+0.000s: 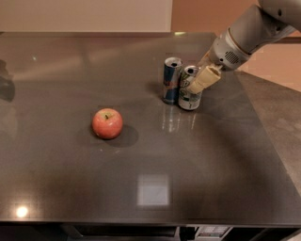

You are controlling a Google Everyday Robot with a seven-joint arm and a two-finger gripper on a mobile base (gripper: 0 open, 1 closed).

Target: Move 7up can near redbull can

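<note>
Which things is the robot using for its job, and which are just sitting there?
For the job:
7up can, standing right beside the redbull can
gripper, at the 7up can's top

Just lying about:
apple, alone further left on the table

A dark glossy table [61,188] reflects bright patches of light [153,189], with a pale wall [84,14] and a tan wall [202,14] behind.

The arm [251,30] was a thick, smooth grey tube with a pale band and a speckled dark patch at its wrist, ending in a cream-coloured claw [197,84] in the frame's upper right.
</note>
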